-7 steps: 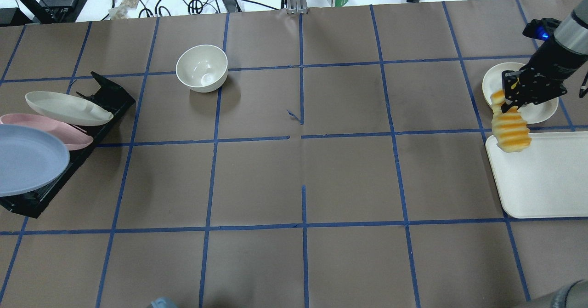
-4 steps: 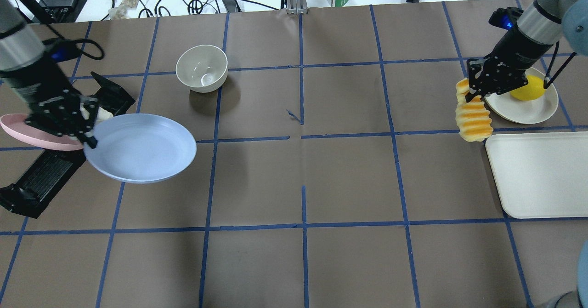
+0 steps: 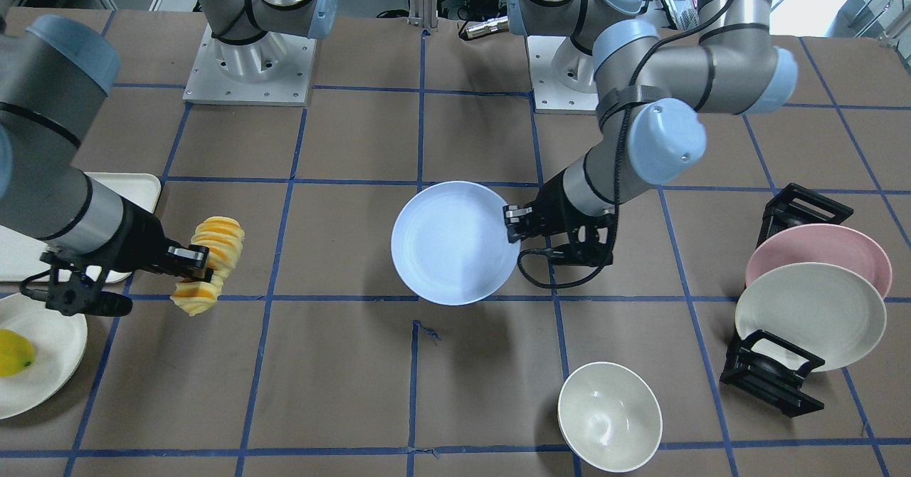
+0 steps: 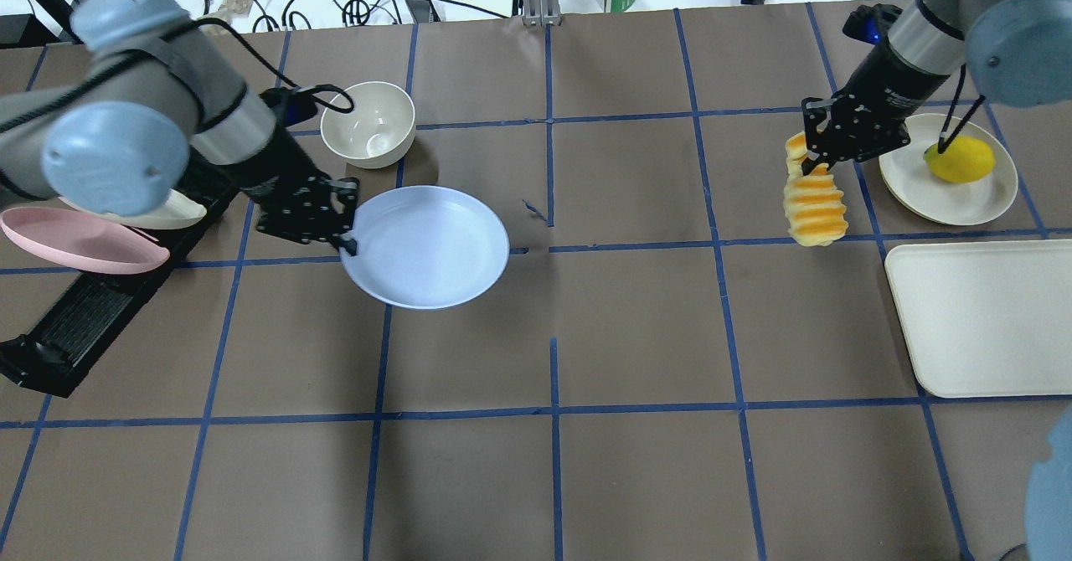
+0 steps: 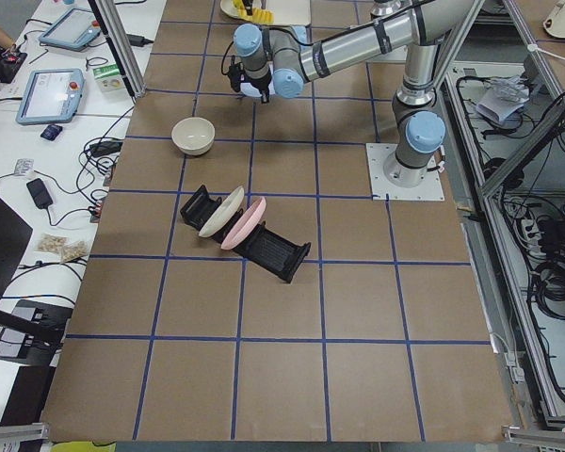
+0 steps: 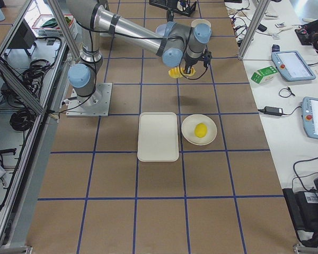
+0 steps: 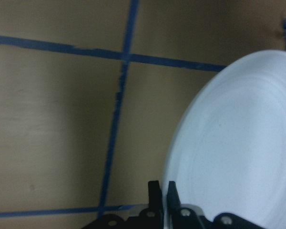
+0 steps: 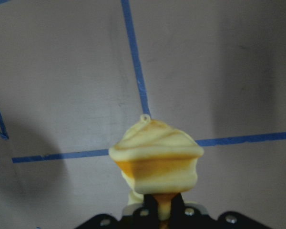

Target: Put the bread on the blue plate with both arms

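My left gripper [image 4: 345,228] is shut on the rim of the blue plate [image 4: 427,247] and holds it level above the table, left of centre; the plate also shows in the front view [image 3: 448,242] and the left wrist view [image 7: 233,152]. My right gripper [image 4: 811,159] is shut on one end of the bread [image 4: 812,205], a ridged yellow-orange loaf that hangs in the air at the right of the table, well apart from the plate. The bread also shows in the front view [image 3: 210,263] and in the lower middle of the right wrist view [image 8: 155,160].
A cream bowl [image 4: 368,123] stands just behind the left arm. A black rack [image 4: 79,318] at the far left holds a pink plate [image 4: 75,243] and a cream plate. At the right, a lemon [image 4: 961,162] lies on a cream plate [image 4: 942,188], beside a cream tray [image 4: 984,318].
The left arm has carried the blue plate to the right, away from the rack toward the table's middle. The right arm has carried the bread to the left, off the cream plate and tray.
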Robot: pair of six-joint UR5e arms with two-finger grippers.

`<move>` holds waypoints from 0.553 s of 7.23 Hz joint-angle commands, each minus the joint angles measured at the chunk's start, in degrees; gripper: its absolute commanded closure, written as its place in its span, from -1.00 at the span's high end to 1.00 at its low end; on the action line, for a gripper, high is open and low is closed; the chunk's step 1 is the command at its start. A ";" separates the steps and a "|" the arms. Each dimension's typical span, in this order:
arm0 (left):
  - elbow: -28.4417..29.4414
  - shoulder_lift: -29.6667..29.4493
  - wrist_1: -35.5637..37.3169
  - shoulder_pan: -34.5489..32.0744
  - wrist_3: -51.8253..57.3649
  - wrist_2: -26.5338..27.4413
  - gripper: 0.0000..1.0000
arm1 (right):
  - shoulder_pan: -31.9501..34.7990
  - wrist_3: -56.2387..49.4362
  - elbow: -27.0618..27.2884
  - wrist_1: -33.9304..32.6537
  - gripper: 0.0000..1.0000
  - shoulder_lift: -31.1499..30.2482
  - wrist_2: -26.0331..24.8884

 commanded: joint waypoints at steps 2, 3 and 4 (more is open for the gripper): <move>-3.03 -7.21 11.03 -6.22 -4.49 -0.96 -1.00 | 10.53 15.08 -3.56 -3.26 -1.00 4.87 -2.92; -3.29 -7.49 11.30 -6.74 -4.40 -0.61 -1.00 | 12.91 17.04 -3.83 -5.00 -1.00 6.27 -3.01; -3.12 -7.67 11.57 -6.66 -4.40 -0.61 -0.05 | 14.76 18.54 -3.22 -5.20 -1.00 7.33 -2.41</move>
